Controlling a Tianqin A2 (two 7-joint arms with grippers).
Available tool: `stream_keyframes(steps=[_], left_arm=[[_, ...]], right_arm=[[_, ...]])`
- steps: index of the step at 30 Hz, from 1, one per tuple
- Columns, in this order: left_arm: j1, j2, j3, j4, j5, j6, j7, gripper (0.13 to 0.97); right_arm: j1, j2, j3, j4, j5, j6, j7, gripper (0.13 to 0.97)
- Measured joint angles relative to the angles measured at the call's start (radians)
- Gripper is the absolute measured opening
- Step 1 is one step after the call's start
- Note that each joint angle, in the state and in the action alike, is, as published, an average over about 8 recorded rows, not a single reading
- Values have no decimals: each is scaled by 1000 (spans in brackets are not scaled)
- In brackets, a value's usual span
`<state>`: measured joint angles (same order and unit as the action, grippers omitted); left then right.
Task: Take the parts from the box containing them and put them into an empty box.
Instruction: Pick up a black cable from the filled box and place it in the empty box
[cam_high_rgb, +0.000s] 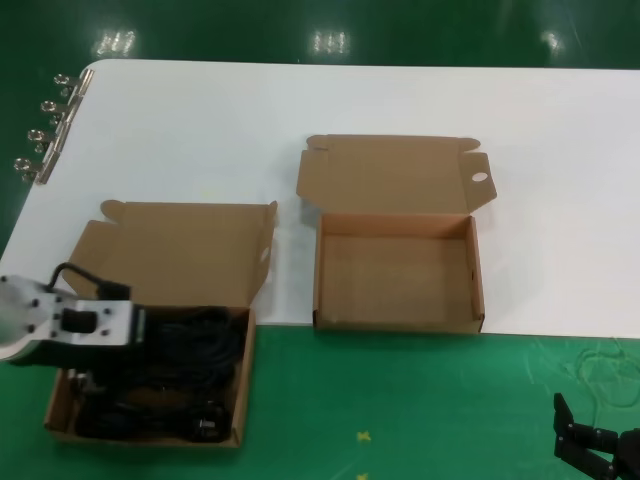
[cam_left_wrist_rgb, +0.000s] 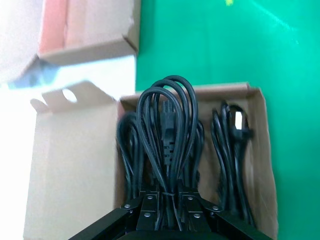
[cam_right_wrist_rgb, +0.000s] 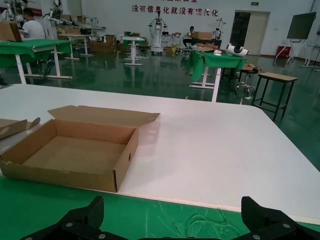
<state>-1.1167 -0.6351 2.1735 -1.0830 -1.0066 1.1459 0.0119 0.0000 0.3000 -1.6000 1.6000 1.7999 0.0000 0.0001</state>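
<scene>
Lower left of the head view: the left hand (cam_high_rgb: 150, 328) sits over the box containing them (cam_high_rgb: 250, 345), a brown carton with its lid flap folded back, straddling the tabletop (cam_high_rgb: 180, 130) edge and the green mat (cam_high_rgb: 400, 400). The left wrist view shows the left hand's fingers (cam_left_wrist_rgb: 150, 207) closed around the tied middle of one looped black power cord bundle (cam_left_wrist_rgb: 167, 130), its loops fanning away from the hand toward the carton wall. More parts (cam_left_wrist_rgb: 232, 150) lie in the same carton, one bundle with a plug end beside the gripped one, others partly hidden under it. The empty box (cam_high_rgb: 398, 270) sits at frame centre of the head view, well apart from the full carton, lid open, a small round hole in one lid tab (cam_high_rgb: 479, 178), nothing inside. The right hand (cam_high_rgb: 590, 445) is parked at lower right over the green mat, fingers spread wide, holding nothing. Binder clips (cam_high_rgb: 45, 130) line the tabletop's upper-left edge.
</scene>
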Motion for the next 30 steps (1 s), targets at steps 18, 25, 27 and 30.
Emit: stream_keyframes(steps=[18,25,27,30], left_arm=[[-52,335,81,31,220,-157,-151,208],[-117,484,94,248,253,-306,-102,208],[-137,521,91,318,238,-348,-70,207],[-163,568,86,409,199,-404,-17,207]], right_arm=[[0,0,0,0,0,0,0,966],[0,0,0,0,0,0,0,966],[0,0,0,0,0,0,0,966],[0,0,0,0,0,0,0,966]])
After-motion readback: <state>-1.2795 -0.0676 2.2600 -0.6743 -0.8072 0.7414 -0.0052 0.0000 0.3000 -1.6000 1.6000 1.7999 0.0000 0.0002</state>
